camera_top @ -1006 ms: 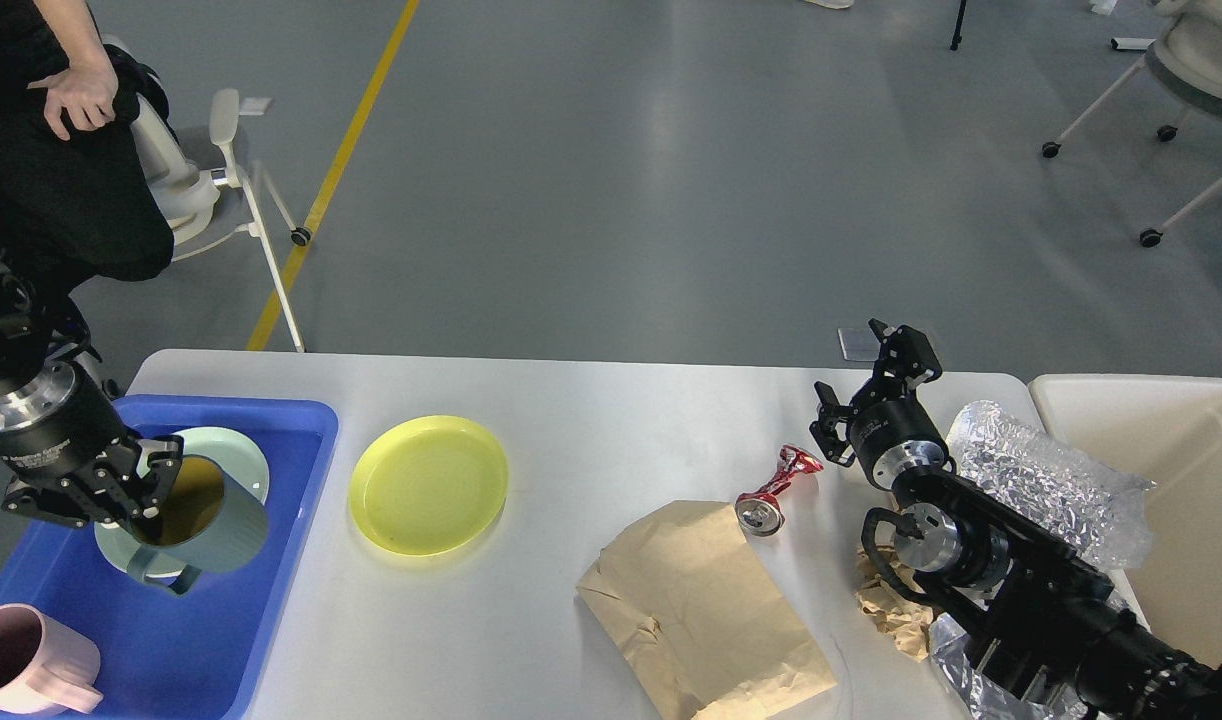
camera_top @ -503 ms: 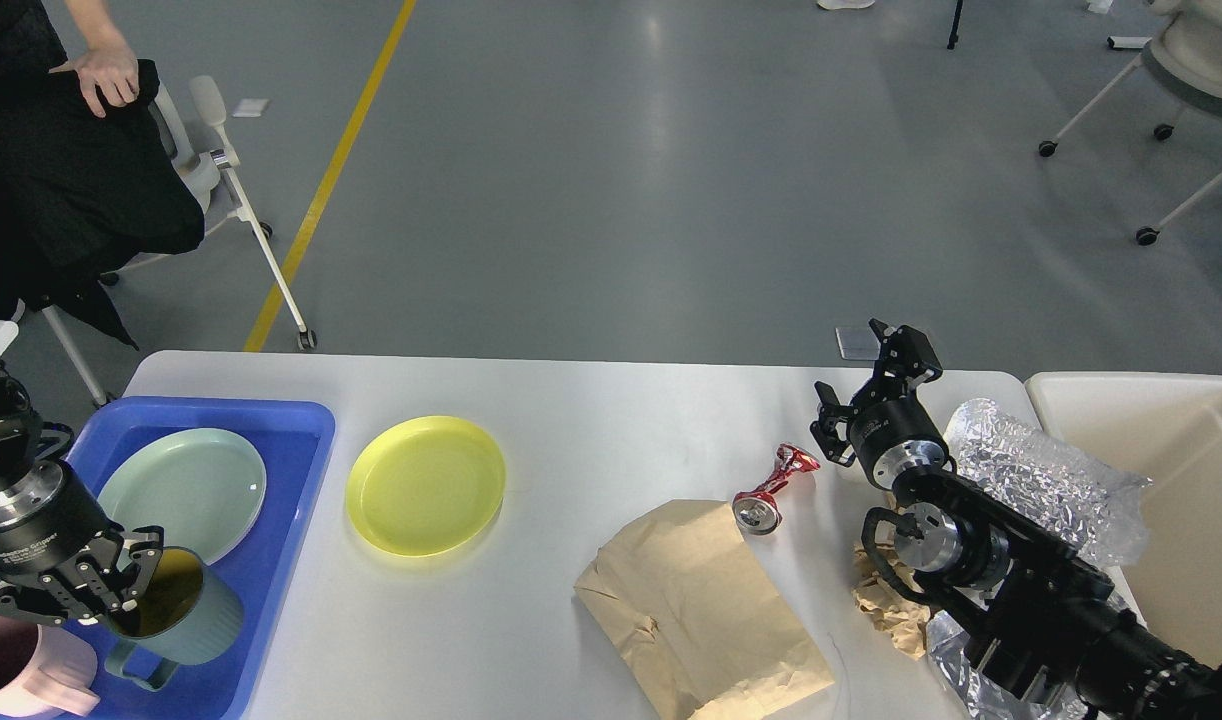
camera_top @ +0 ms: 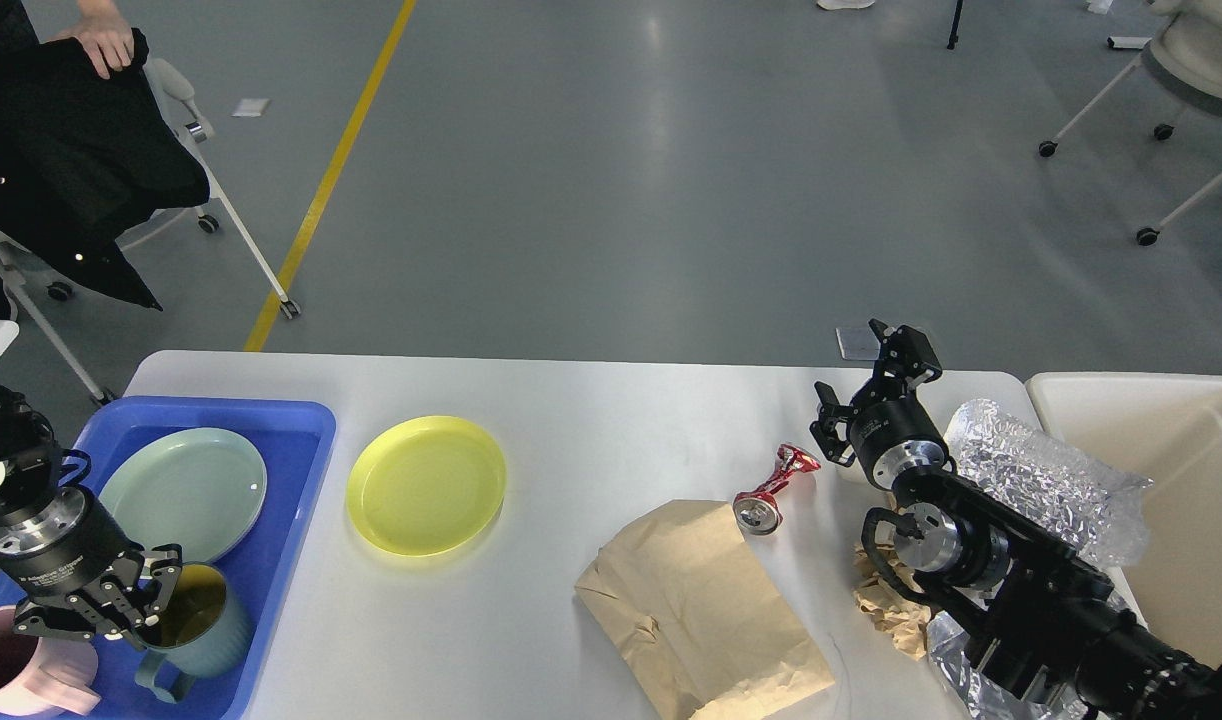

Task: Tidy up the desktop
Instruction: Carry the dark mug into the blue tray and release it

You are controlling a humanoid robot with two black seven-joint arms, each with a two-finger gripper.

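Observation:
The white desktop (camera_top: pixel 591 410) carries a yellow plate (camera_top: pixel 426 485), a crushed red can (camera_top: pixel 771 490), a brown paper bag (camera_top: pixel 701 610), crumpled brown paper (camera_top: pixel 886 605) and bubble wrap (camera_top: pixel 1046 480). My left gripper (camera_top: pixel 143 612) is starting to open at the rim of a grey-green mug (camera_top: pixel 199 630), which stands low in the blue tray (camera_top: pixel 301 425) at its near end. My right gripper (camera_top: pixel 853 362) is open and empty, held above the table just right of the can.
In the tray lie a pale green plate (camera_top: pixel 183 490) and a pink mug (camera_top: pixel 26 675) at the near left corner. A beige bin (camera_top: pixel 1181 450) stands at the right table end. A person and chairs are on the floor beyond.
My left gripper has carried the green mug from over the pale green plate toward me and down to the tray's near end. The right arm has not moved. The person has moved a chair back.

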